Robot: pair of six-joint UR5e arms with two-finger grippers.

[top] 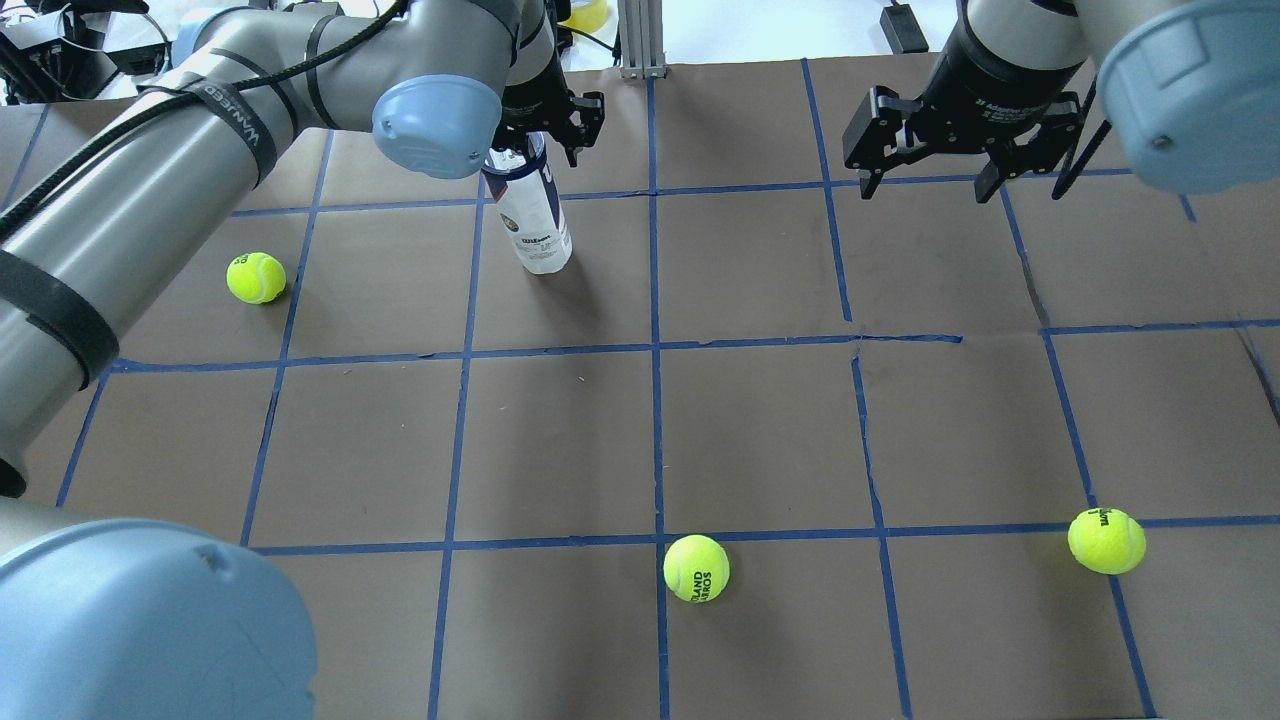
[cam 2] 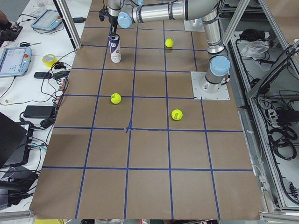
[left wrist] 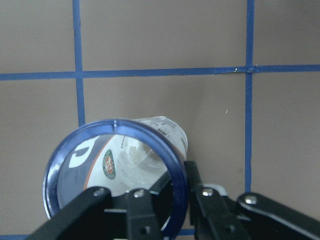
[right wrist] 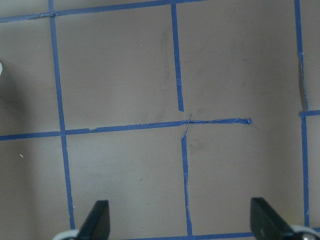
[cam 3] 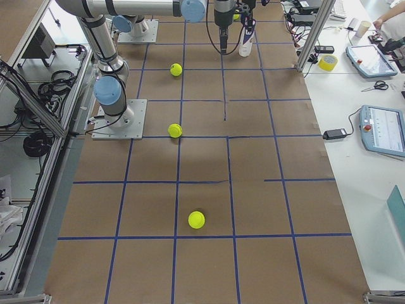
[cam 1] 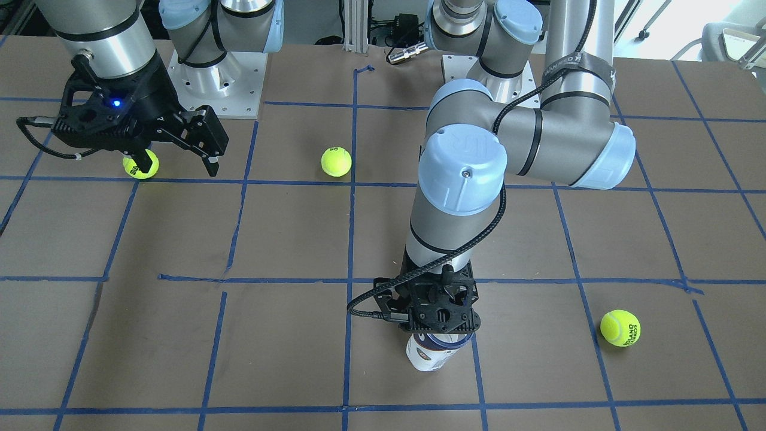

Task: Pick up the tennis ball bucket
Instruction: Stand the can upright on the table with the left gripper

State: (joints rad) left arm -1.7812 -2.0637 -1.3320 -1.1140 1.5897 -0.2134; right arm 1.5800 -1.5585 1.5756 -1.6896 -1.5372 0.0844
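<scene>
The tennis ball bucket [top: 537, 218] stands on end on the far side of the table [top: 760, 440], on the robot's left half and just beside a blue tape line, with its open dark blue rim facing up. The left gripper [left wrist: 180, 180] comes down on it from above. In the left wrist view one finger sits inside the rim and the other outside, so the jaws are narrowed and are opening, letting go of the clear wall between them. The base rests on the brown paper. The nearest loose ball [top: 256, 277] lies well apart from the bucket, further to the robot's left. A second ball [top: 696, 568] rests near the robot's base by the middle tape line. A third ball [top: 1106, 540] lies on the robot's right; in the front-facing view it shows partly behind a finger of the right gripper [top: 930, 185]. That gripper hangs over bare paper, well away from the bucket, its jaws spread wide and holding nothing.
</scene>
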